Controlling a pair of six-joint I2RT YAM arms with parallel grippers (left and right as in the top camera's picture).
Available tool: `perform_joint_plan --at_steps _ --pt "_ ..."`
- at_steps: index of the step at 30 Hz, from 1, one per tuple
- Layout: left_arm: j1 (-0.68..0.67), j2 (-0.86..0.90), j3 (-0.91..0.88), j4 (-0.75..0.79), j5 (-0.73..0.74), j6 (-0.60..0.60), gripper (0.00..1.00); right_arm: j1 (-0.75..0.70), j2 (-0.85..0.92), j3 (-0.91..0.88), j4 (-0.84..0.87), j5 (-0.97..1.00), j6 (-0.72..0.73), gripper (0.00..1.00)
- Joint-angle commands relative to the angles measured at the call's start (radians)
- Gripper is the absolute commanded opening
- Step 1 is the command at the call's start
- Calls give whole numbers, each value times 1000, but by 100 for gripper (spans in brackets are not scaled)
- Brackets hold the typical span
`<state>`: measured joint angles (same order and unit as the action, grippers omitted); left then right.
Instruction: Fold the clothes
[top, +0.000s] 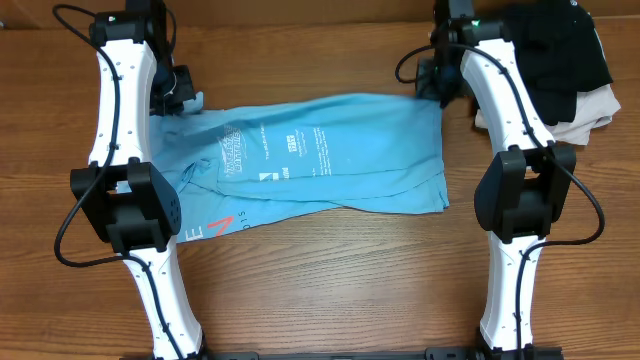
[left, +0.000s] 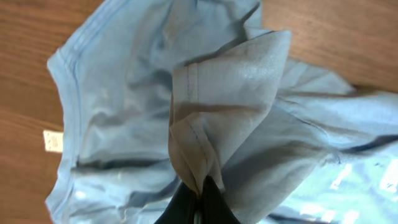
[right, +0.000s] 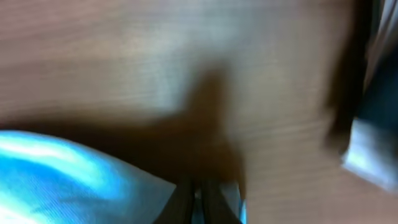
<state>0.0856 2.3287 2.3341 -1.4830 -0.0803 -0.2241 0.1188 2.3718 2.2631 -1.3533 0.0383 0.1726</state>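
Starting the first fold of the T-shirt (top: 330, 150), rumpled mid-table (top: 330, 290). Need to skirt the black garments (top: 560, 50) and beige cloth (top: 590, 115) at 2 o'clock. Left gripper (left: 202, 186) clamped on bunched cloth at 10 o'clock; right gripper (right: 200, 190) closed, seemingly on the hem. Next: lift evenly, carry toward 6 o'clock.

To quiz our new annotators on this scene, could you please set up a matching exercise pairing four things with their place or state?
Things:
1 T-shirt
2 black garments
3 beige cloth
4 left gripper

Place or state:
A shut, pinching blue cloth
B dark pile at the far right
C rumpled in the middle
D pale, next to the dark pile

Pairs: 1-C; 2-B; 3-D; 4-A
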Motion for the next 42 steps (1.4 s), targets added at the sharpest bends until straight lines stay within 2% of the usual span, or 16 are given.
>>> perform_joint_plan --at_steps 1,6,12,19,26,32,42 --pt "9 -9 -6 -37 -16 29 4 -18 -22 21 -53 -16 49 4" --pt "33 -9 -6 -109 -16 26 4 -44 -36 21 -106 -90 40 4" --pt "79 -9 -6 -189 -16 26 4 -47 -66 21 -174 -93 28 4" --pt "108 -9 -7 -206 -43 26 4 -47 -68 14 -238 -105 4 4" --pt "112 -8 -7 -190 -69 27 4 -47 -68 1 -190 -104 2 4" --pt "114 -8 -7 -132 -64 26 4 -42 -68 5 13 -108 -65 4" --pt "137 -9 16 -105 -8 14 4 -42 -86 10 114 -108 -51 4"
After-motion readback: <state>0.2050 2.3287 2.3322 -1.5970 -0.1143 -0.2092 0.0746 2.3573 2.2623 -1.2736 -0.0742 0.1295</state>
